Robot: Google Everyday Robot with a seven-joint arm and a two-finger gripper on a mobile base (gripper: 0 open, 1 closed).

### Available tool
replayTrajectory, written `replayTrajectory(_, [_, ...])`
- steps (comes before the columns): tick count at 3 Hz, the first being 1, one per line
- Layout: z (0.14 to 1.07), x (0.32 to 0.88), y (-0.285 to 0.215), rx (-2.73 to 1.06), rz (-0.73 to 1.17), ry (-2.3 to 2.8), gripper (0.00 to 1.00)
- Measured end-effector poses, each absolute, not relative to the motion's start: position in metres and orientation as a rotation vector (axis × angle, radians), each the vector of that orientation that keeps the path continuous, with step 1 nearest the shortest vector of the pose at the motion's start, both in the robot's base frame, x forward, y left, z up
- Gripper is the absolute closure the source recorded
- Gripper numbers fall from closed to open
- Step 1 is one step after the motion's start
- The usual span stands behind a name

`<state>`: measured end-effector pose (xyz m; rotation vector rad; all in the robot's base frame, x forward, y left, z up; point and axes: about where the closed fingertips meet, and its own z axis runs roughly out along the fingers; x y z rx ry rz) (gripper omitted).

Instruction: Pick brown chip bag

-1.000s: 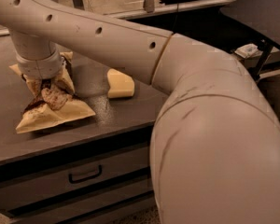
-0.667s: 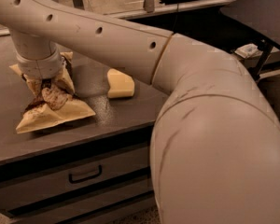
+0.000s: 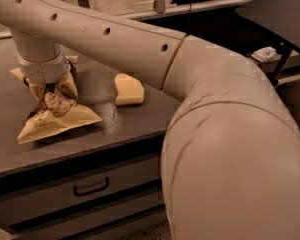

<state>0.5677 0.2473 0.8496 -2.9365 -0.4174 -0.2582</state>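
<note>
The gripper [image 3: 50,88] is standing over the bag [image 3: 60,120] on the table [image 3: 137,118]; jaws are pinching its bunched middle for lifting.

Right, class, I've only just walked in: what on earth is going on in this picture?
A robot's big beige arm reaches across a grey counter. Its gripper is down on a crinkly tan and dark brown chip bag and seems to be pinched shut on the bag's bunched-up middle. The bag's lower edge rests on the counter, so it is not lifted yet. A pale yellow sponge lies beside it, apart from the bag and untouched.
</note>
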Motion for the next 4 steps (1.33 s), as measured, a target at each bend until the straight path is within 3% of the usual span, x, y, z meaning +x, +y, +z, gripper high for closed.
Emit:
replayTrajectory(1, [0.854,0.565,0.256,-2.95,-0.277,-0.503,1.0])
replayTrajectory(3, [0.936,0.538,0.255,-2.862,-0.592,-0.652,1.0])
replayTrajectory(4, [0.952,0.533,0.253,-2.838,-0.635,-0.655,1.0])
